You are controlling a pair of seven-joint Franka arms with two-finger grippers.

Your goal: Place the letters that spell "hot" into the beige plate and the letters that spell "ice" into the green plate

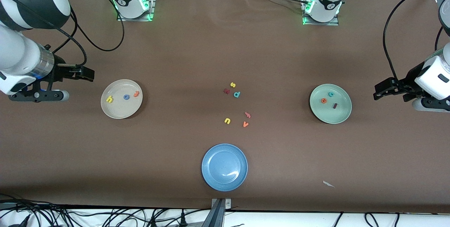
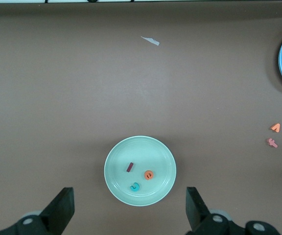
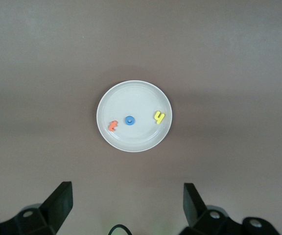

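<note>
Cream-beige, raised-rimmed, the beige plate [image 1: 121, 111] holds your three letters: yellow h [image 1: 109, 99], blue o [image 1: 126, 97], orange t [image 1: 136, 94]. Pale sage, the green plate [image 1: 340, 114] holds three more: orange e [image 1: 323, 100], teal c [image 1: 330, 94], maroon i [image 1: 335, 106]. Six stray letters [image 1: 236, 94] lie mid-table; one blue plate [image 1: 224, 181] sits nearer the camera. You see the right gripper [image 3: 126, 205] and left gripper [image 2: 130, 210] spread wide, each waiting just outside its plate.

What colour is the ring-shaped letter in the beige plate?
Blue: the ring-shaped letter o shows best in the right wrist view.
</note>
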